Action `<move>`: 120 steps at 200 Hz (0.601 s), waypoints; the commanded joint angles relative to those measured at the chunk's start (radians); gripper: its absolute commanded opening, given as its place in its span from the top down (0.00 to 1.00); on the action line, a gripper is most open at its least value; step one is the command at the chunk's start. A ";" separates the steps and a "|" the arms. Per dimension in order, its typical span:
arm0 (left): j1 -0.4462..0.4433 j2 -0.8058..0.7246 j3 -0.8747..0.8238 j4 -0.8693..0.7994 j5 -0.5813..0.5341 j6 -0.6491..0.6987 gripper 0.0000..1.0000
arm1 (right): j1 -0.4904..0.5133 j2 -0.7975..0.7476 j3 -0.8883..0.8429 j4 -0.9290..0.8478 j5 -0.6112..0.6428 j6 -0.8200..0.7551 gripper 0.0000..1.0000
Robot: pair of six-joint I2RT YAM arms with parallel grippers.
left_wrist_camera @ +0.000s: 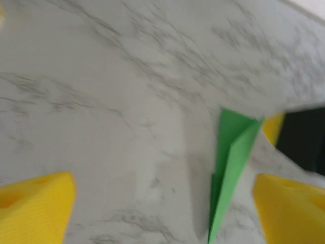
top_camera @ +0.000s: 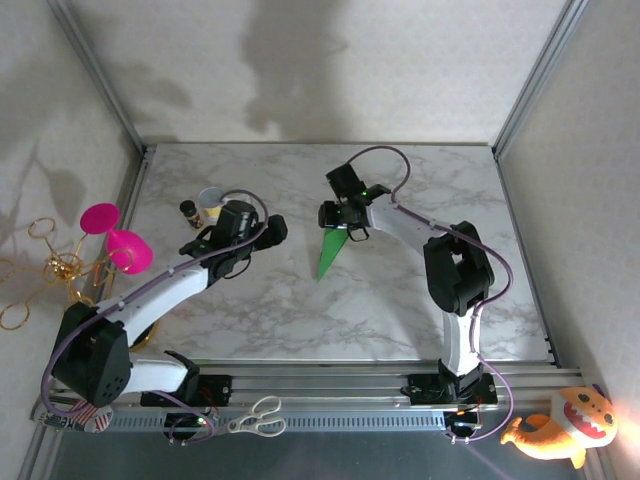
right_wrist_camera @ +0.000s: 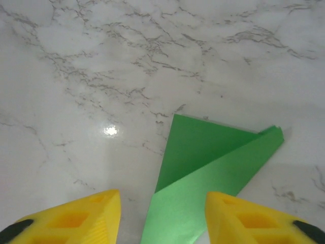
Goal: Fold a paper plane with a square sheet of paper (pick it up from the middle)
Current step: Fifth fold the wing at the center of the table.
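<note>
Paper plane: The paper plane (top_camera: pixel 333 252), a narrow bright-green dart with creases along its length, is lying flat on the marble table (top_camera: pixel 300 320).
Why it is lying there: Nothing is pinching it. Folded and free of both grippers, it looks like finished work resting where it can be seen, though that is a judgement.
Right gripper: The right gripper (right_wrist_camera: pixel 162 208) is hovering low over the plane's wide tail end. Its yellow fingers (right_wrist_camera: pixel 86 216) are standing apart with the paper flat between them, clamped on nothing.
Left gripper: The left gripper (left_wrist_camera: pixel 162 195) is holding its jaws very wide and empty. The plane is lying ahead of them, nearer the right-hand finger, with its point aimed back towards the gripper.
Right arm pose: The right arm is reaching forward and inward, its elbow bent high and its wrist tipping down at the table.
Left arm pose: The left arm is stretching diagonally towards the middle, its wrist angling down beside the plane.
</note>
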 commanded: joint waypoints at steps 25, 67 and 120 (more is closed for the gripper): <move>0.090 -0.055 -0.103 0.060 -0.033 -0.046 0.01 | 0.101 0.086 0.109 -0.198 0.284 0.184 0.47; 0.137 -0.045 -0.159 0.104 0.023 -0.066 0.01 | 0.137 0.203 0.214 -0.264 0.326 0.270 0.46; 0.144 -0.008 -0.168 0.111 0.046 -0.061 0.01 | 0.152 0.276 0.270 -0.316 0.357 0.318 0.50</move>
